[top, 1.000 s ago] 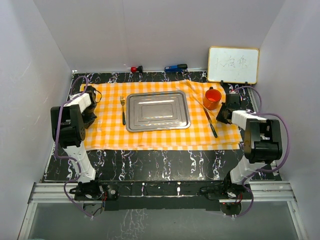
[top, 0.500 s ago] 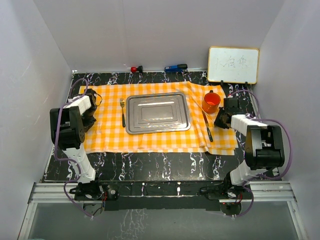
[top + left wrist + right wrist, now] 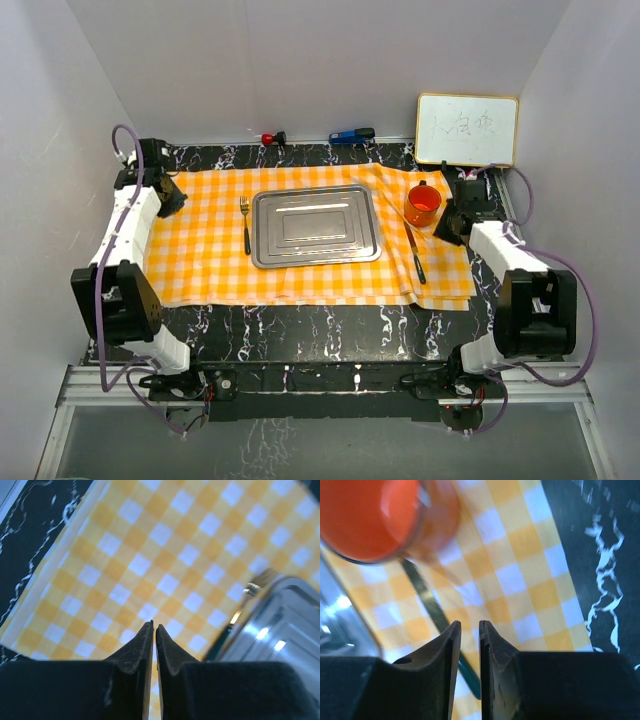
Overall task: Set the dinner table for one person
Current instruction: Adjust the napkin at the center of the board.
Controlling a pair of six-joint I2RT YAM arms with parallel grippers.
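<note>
Dinner table (image 3: 300, 335) beneath both | left pincer (image 3: 154, 627) pressed together | right pincer (image 3: 469, 624) slightly spread

Only writing in sight: faint grey marks on the whiteboard (image 3: 467, 130), which stands at the far right corner of the worktop (image 3: 300, 325), just behind the cup (image 3: 423, 203). Marks sit in one short row, approx mid-board, maybe 3 characters. Too faint & small from the top cam, so I can't read them. Both my wrist cams: no readable text, label, brand or no. on anything they catch.
</note>
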